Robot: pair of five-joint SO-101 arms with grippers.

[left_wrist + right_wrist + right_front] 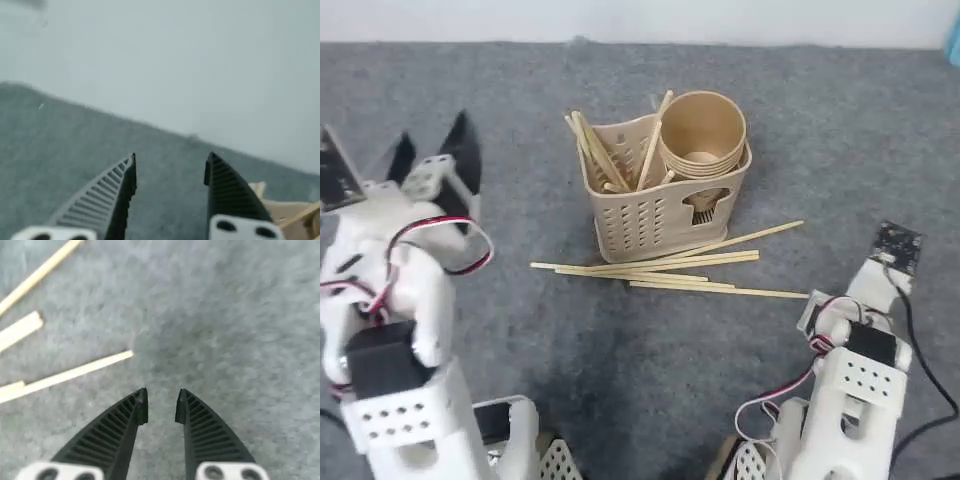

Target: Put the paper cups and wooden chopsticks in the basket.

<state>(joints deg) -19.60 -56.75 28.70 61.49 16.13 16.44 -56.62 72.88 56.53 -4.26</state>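
A beige slotted basket (655, 215) stands mid-table. Stacked paper cups (703, 135) fill its right compartment and several wooden chopsticks (598, 152) lean in its left one. More loose chopsticks (670, 268) lie on the grey mat just in front of it. My left gripper (430, 148) is raised to the left of the basket, open and empty (172, 160), with a basket corner (285, 212) at its side. My right gripper (161, 399) hovers low over the mat, open by a narrow gap, holding nothing. The tip of one chopstick (75, 372) lies close to its fingertips.
The right arm (855, 370) sits at the front right, just past the ends of the loose chopsticks. Grey mat (800, 120) covers the table, with bare room behind and to the right of the basket. A pale wall (200, 60) rises behind.
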